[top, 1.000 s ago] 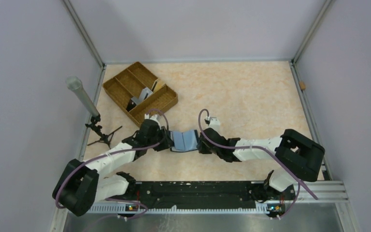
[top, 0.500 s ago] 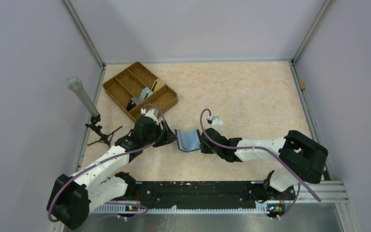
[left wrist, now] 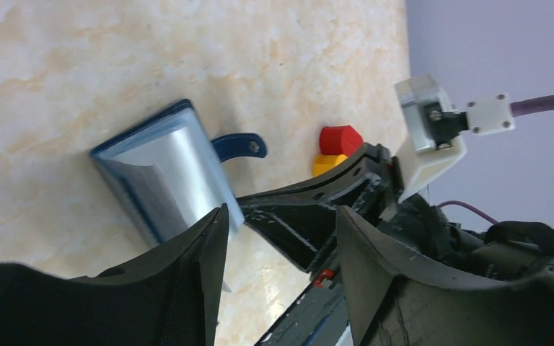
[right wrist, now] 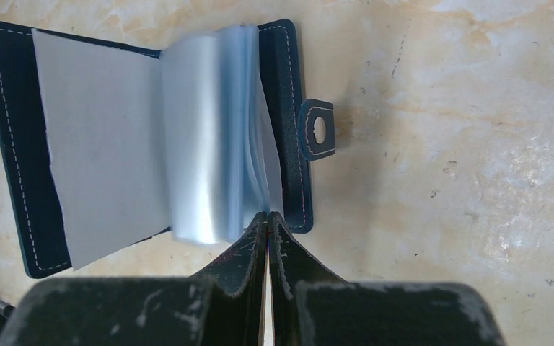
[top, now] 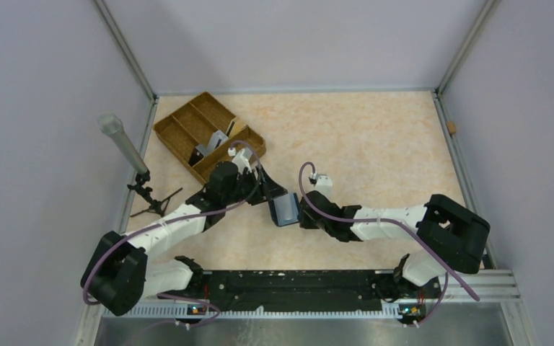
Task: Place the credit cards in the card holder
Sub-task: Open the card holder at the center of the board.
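Observation:
The card holder (top: 285,209) is dark navy with pale sleeves and lies half folded on the table. In the right wrist view it (right wrist: 14,144) is spread open, and its clear sleeves (right wrist: 209,137) are a blur of motion. My right gripper (right wrist: 268,215) is shut, its tips against the lower edge of the sleeves. My left gripper (left wrist: 281,213) is open and empty, close beside the holder (left wrist: 166,166) and apart from it; from above it (top: 270,192) is just behind the holder. Grey credit cards (top: 216,139) stand in the woven tray.
The brown woven divided tray (top: 180,119) sits at the back left. A grey cylinder on a small tripod (top: 119,140) stands at the left edge. Red (left wrist: 340,137) and yellow (left wrist: 324,164) round pieces show beside the right arm. Walls close in on three sides.
My left gripper has let go of the holder's left half, opened and moved back and to the right. The freed half has swung up toward the right gripper, which has stayed shut and almost still.

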Robot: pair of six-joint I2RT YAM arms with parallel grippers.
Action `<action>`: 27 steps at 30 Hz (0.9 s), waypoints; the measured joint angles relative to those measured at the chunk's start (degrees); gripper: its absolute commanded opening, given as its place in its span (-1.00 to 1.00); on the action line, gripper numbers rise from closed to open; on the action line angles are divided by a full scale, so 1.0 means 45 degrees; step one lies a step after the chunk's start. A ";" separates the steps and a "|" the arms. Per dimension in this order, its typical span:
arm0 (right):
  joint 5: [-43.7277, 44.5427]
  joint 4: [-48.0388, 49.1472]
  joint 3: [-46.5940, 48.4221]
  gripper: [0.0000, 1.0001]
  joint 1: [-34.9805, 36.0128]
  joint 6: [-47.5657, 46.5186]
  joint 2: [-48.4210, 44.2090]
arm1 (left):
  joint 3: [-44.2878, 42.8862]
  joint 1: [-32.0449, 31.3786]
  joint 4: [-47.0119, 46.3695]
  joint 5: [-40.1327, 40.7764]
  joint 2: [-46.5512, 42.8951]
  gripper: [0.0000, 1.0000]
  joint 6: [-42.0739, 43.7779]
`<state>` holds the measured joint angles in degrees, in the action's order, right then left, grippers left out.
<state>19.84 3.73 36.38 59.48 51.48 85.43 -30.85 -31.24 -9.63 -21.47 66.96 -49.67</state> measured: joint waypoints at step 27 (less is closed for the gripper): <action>-0.1049 0.2827 -0.0661 -1.00 0.0151 -0.1219 -0.1676 | -0.0680 -0.0928 -0.0389 0.1151 -0.0636 0.12 -0.0151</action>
<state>15.11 16.45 33.41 60.16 46.00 77.89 -33.91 -35.42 -11.38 -16.29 64.10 -50.35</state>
